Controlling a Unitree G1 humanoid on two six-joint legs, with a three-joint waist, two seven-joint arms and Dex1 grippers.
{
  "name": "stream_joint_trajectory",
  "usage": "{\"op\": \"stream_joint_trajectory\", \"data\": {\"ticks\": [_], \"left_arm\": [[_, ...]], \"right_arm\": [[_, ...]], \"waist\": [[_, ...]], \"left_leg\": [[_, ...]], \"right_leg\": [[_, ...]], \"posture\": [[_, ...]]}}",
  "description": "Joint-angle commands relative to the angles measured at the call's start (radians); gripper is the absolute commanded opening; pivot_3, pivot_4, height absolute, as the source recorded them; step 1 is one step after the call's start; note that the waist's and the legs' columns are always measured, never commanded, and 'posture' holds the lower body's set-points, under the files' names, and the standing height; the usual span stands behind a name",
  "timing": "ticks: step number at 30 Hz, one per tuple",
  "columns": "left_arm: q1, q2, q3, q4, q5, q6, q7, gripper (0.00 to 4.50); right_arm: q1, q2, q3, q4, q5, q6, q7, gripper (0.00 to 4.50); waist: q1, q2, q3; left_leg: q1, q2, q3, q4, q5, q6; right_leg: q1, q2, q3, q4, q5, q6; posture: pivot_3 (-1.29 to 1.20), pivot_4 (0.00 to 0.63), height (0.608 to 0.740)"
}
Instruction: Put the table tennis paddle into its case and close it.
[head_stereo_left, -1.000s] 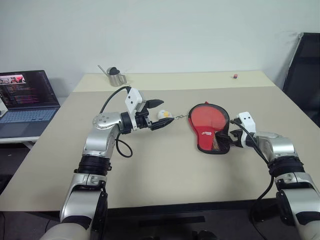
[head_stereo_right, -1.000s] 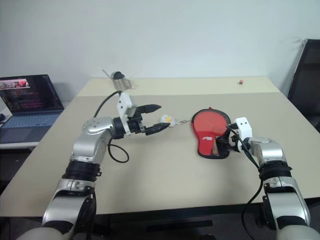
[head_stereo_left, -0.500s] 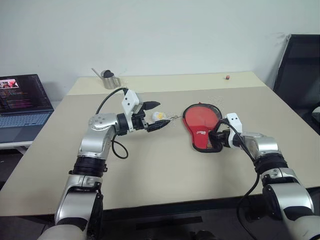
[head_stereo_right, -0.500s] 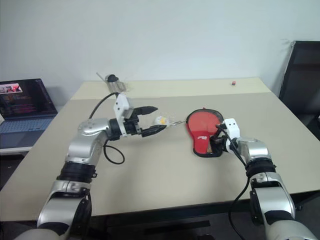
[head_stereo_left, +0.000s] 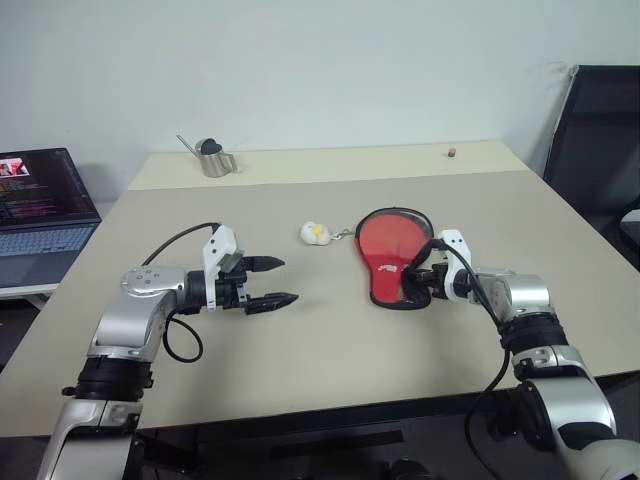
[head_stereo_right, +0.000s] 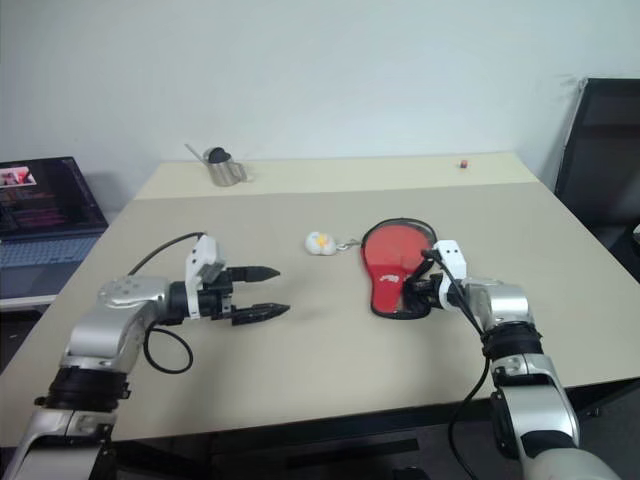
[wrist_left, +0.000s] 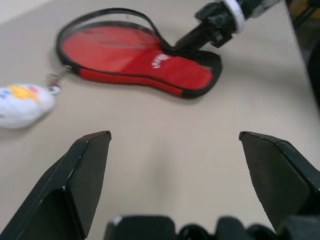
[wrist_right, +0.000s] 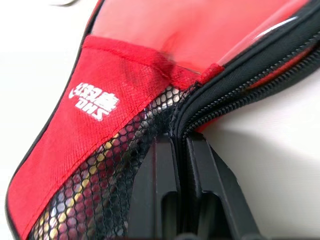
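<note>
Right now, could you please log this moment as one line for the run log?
left gripper: open, over bare table | right gripper: shut on case edge | case: flat, zip partly open | keychain toy: beside case

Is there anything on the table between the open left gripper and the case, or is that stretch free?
Nothing visible stands between the left gripper and the case. The white keychain toy lies off to the far side of that line, chained to the case. The right gripper is shut on the case's edge.
</note>
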Motion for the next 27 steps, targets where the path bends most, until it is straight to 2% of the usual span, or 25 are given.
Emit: {"op": "stream_joint_trajectory", "data": {"ticks": [1,6,13,19,27], "left_arm": [[0.050,0.030,0.021,-0.105,-0.047,0.038,-0.012,4.50],[0.123,0.034,0.022,-0.191,-0.077,0.084,0.008,4.50],[0.207,0.068,0.006,-0.288,-0.102,0.126,-0.008,4.50],[0.218,0.089,-0.006,-0.300,-0.112,0.131,-0.020,4.50],[0.204,0.088,-0.023,-0.295,-0.108,0.133,-0.024,4.50]], "right_arm": [[0.033,0.053,0.061,-0.136,0.065,0.090,0.044,0.03],[0.089,0.081,0.088,-0.272,0.101,0.167,0.033,0.03],[0.241,0.075,0.132,-0.529,0.169,0.310,0.018,0.03],[0.346,0.063,0.143,-0.696,0.219,0.405,-0.014,0.03],[0.446,0.077,0.090,-0.834,0.282,0.506,-0.082,0.03]], "waist": [[0.000,0.001,0.001],[0.003,0.001,0.001],[0.010,0.002,0.001],[0.013,0.002,0.001],[0.026,0.002,0.001]], "left_leg": [[0.000,0.000,0.000,0.000,0.000,0.000],[0.000,0.000,0.000,0.000,0.000,0.000],[-0.001,0.000,0.000,0.000,-0.001,0.000],[-0.001,0.000,0.000,0.000,-0.001,0.000],[-0.001,0.000,0.000,0.000,-0.001,0.000]], "right_leg": [[0.000,0.000,0.000,0.000,0.000,0.000],[-0.001,0.000,0.000,0.000,0.000,-0.001],[-0.001,0.000,0.000,-0.001,0.000,-0.001],[-0.001,0.000,0.000,-0.001,0.000,-0.001],[0.000,0.000,-0.001,-0.002,0.000,-0.001]], "posture": [[0.00,0.150,0.740],[0.00,0.150,0.740],[0.00,0.150,0.740],[0.00,0.150,0.740],[0.00,0.150,0.740]]}}
